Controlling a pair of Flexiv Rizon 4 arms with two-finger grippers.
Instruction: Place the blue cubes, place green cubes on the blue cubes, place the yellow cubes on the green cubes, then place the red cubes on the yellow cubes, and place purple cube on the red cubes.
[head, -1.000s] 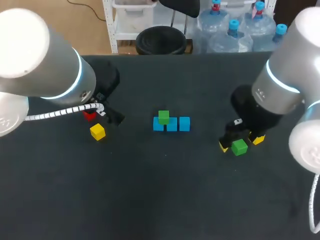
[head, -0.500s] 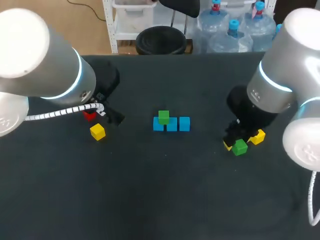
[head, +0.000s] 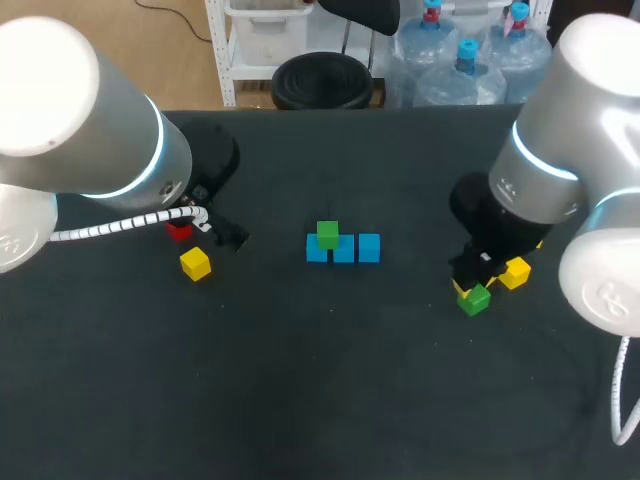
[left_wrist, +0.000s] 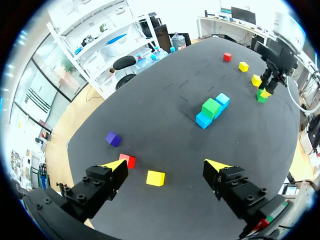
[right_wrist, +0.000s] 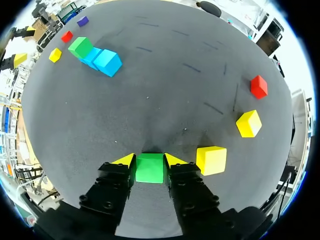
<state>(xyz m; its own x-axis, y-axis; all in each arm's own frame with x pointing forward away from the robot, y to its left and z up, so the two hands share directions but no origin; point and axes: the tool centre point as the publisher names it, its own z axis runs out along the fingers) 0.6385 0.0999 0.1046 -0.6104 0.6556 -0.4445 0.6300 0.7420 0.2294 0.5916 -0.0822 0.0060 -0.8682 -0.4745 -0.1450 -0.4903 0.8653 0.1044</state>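
Dark matte table (head: 330, 400). Right gripper (right_wrist: 150, 160) clenched on green cube (right_wrist: 149, 169) at right, just beside near yellow cube (right_wrist: 211, 160). Left gripper (left_wrist: 165, 165) released, holding nothing. Blue cubes (head: 343, 248) in a mid-table row, stacked green cube (head: 327, 234) toward the left end. Red cube (head: 179, 231) half hidden under the left arm; purple cube (left_wrist: 113, 138) visible from both wrists only.

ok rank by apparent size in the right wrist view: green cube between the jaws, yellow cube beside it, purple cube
green cube and yellow cube: about alike
purple cube: smallest, but farthest from camera

red cube (head: 178, 233) half behind left arm (head: 100, 140), yellow cube (head: 517, 274) edge behind right arm (head: 560, 150)
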